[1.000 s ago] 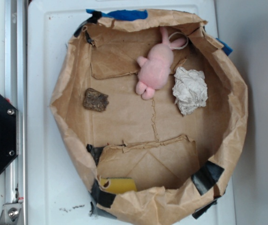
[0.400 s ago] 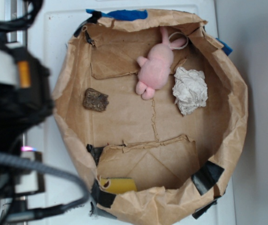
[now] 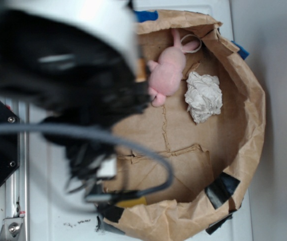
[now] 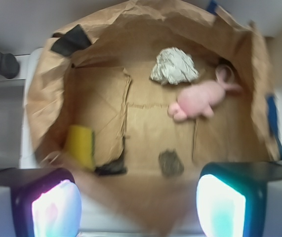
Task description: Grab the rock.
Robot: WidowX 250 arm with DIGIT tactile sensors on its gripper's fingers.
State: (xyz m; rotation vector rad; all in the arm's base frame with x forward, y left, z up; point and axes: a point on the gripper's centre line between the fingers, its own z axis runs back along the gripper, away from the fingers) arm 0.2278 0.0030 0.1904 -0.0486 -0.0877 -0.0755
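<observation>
White tabletop under a crumpled brown paper bag basin (image 4: 42, 98), with the arm above its near-left side and the rock waiting on the floor inside.

In the wrist view the rock (image 4: 171, 162) lies near the near wall, between the two fingers but well below them; the pink bunny (image 4: 200, 100) and the paper wad (image 4: 174, 66) sit farther off, well apart from it. The gripper (image 4: 138, 202) stands wide apart, holding and touching nothing. Doing this well likely means coming straight down with the pads either side of the rock's short width, clearing the bag rim (it slopes inward here), and closing only once low. In the exterior view the blurred arm (image 3: 68, 75) hides the rock.
</observation>
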